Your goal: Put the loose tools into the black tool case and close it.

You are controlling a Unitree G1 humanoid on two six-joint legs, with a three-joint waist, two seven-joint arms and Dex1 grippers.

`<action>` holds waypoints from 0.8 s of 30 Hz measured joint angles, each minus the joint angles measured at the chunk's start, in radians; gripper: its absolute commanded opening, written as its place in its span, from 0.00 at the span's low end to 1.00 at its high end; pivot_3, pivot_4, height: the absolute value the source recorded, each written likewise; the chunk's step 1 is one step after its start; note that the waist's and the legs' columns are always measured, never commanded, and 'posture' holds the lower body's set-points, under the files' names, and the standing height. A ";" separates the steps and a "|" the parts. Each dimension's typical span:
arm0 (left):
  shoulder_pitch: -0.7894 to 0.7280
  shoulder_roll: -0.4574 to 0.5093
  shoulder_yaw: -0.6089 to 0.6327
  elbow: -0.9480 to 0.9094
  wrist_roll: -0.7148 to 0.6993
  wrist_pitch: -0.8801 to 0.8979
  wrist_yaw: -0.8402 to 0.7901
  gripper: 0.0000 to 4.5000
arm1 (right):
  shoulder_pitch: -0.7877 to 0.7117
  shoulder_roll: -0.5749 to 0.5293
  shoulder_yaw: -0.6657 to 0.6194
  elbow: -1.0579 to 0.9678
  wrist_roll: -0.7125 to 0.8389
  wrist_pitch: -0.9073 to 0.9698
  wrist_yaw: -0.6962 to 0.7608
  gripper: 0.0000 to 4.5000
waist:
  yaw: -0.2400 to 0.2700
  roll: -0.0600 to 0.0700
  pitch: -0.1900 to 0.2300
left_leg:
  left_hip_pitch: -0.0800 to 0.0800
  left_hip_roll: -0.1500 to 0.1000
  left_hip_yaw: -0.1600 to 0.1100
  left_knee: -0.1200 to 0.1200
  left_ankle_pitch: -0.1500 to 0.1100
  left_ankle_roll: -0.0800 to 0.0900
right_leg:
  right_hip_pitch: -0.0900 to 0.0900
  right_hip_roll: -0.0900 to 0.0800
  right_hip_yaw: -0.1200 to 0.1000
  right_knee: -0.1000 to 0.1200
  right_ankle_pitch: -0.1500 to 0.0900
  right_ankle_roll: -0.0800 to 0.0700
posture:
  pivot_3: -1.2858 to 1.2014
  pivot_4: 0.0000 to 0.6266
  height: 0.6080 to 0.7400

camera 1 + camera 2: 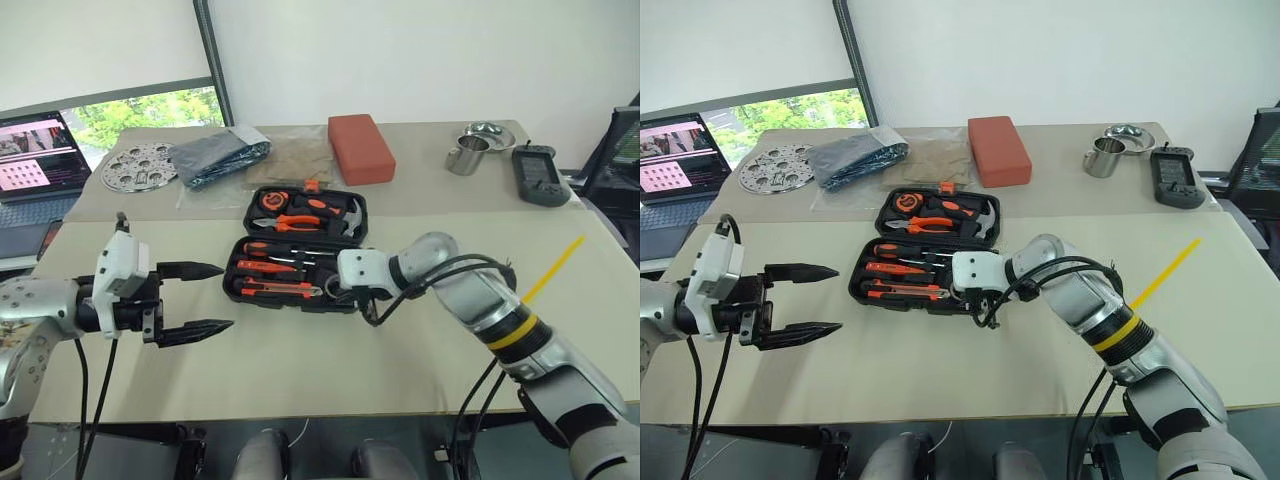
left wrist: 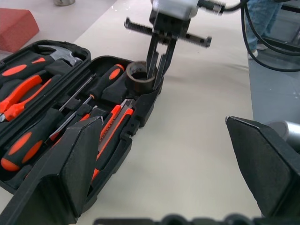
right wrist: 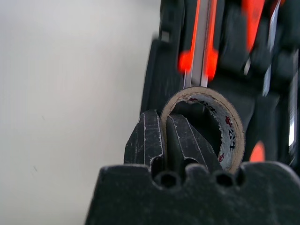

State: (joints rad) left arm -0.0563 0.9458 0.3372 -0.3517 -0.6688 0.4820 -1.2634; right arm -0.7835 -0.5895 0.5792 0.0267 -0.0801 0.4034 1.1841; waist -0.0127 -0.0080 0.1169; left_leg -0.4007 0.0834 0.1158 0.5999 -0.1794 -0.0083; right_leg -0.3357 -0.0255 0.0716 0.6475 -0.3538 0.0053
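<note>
Right pincer is clamped shut on the wall of the grey roll, one finger inside the ring, at the near right corner of the open black tool case on the bench. The roll's slot, I judge, lies directly under it. Left pincer gapes wide and empty, well left of the case. The left wrist view shows screwdrivers and knife lying lengthwise in their slots; the right wrist view shows the pinch itself.

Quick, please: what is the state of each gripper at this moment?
Left gripper: open, holding nothing, beside the black tool case.
Right gripper: shut on the wall of the small grey roll, over the case's corner.
</note>
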 measured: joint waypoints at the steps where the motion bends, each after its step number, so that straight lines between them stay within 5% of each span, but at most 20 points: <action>1: 0.009 0.000 0.001 -0.006 -0.001 0.000 0.006 1.00 | -0.003 0.004 0.000 0.015 -0.007 -0.012 0.006 0.02 | -0.001 0.000 0.000 | 0.000 0.000 0.000 0.000 0.000 0.000 | 0.000 0.000 0.000 0.000 0.000 0.000 | 0.52 0.24 1.00; 3: 0.017 0.000 0.001 -0.010 -0.001 0.000 0.015 1.00 | -0.015 0.015 0.002 0.035 -0.018 -0.031 0.012 0.02 | -0.004 0.000 0.000 | 0.001 0.001 0.000 -0.001 0.000 0.000 | 0.000 0.001 0.000 0.000 0.000 0.000 | 0.52 0.24 1.00; 16: 0.030 0.000 0.013 -0.021 -0.002 0.000 0.025 1.00 | -0.033 0.038 -0.032 0.066 -0.031 -0.044 0.022 0.97 | -0.001 0.000 0.000 | 0.001 0.000 0.001 -0.003 0.000 -0.001 | 0.000 0.000 0.000 0.000 0.000 -0.001 | 0.52 0.24 1.00; 24: 0.008 0.002 0.012 0.009 -0.001 0.000 0.023 1.00 | -0.015 0.011 -0.055 -0.024 0.026 0.042 0.112 0.99 | -0.001 0.000 0.000 | 0.001 0.001 0.001 -0.004 0.000 -0.001 | -0.001 0.000 0.000 -0.001 0.000 -0.001 | 0.52 0.24 1.00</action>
State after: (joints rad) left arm -0.0484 0.9474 0.3492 -0.3429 -0.6700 0.4815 -1.2407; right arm -0.7983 -0.5788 0.5246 0.0029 -0.0541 0.4457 1.2957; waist -0.0142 -0.0080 0.1168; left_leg -0.3995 0.0840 0.1164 0.5964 -0.1794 -0.0088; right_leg -0.3363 -0.0251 0.0712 0.6468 -0.3539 0.0046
